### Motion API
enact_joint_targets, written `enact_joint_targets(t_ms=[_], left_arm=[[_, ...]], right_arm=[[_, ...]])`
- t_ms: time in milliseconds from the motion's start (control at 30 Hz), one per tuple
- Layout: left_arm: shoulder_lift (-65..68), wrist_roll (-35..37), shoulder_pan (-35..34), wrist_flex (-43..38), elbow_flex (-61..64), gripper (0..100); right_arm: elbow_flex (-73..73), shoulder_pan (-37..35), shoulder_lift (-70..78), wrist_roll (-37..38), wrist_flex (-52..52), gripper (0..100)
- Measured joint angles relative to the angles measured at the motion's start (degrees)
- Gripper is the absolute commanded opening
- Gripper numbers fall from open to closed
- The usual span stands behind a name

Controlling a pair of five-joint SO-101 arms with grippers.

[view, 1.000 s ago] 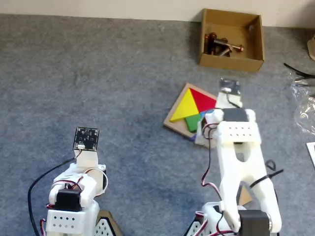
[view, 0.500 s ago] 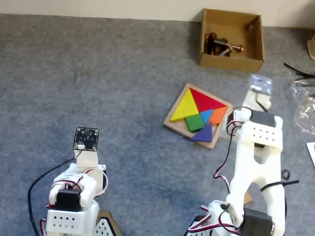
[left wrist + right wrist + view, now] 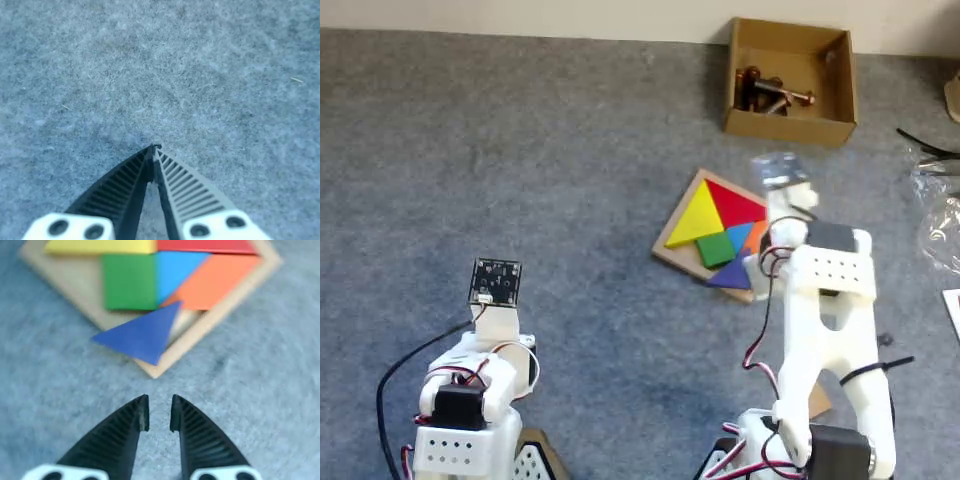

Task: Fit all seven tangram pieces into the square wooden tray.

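Hovering slightly parted and empty, the right pincer (image 3: 158, 414) has the wooden tray (image 3: 80, 290) just ahead, a blue triangle (image 3: 142, 335) askew across its rim; the left pincer (image 3: 154, 148) is closed, well apart.

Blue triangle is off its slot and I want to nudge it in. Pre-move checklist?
1. Blue triangle seated: not ok, it lies skewed across the rim of the tray.
2. Right hand empty: ok, slightly open, nothing in it.
3. Right hand clear of tray: ok, over carpet just off the tray's corner.
4. Left hand out of the way: ok, shut, over carpet.
5. All seven pieces found: cannot tell, I count six.
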Motion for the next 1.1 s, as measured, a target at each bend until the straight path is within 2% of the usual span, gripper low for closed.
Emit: enact_joint_targets(t_ms=[133,500,1100], left_arm=[[0.0,0.0,0.0,0.0,0.0,1],[0.0,0.0,0.0,0.0,0.0,1],[0.0,0.0,0.0,0.0,0.0,1]], right_arm=[[2.1,-4.0,0.0,6.4,1.3,7.0],[6.5,-14.2,0.0,9.1,1.2,6.9],[8.6,-15.3,2.1,9.1,-7.7,6.3]])
